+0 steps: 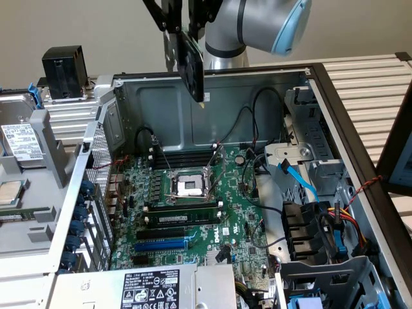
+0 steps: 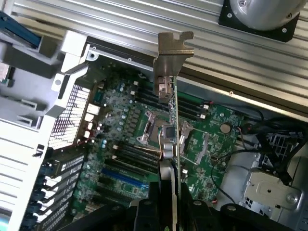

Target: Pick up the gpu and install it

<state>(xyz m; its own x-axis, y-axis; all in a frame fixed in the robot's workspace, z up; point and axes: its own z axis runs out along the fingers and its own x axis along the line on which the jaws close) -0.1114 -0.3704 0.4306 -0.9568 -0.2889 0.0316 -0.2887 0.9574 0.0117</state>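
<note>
Exterior view — jaws grip gpu [image 1: 193,61]; label [image 1: 151,290] print illegible.

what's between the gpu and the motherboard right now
Only open air: in the exterior view the gpu, held by the gripper, hangs clear above the motherboard, with nothing in the gap.

Computer case [image 1: 180,109] on slatted table [image 1: 367,77]
</note>
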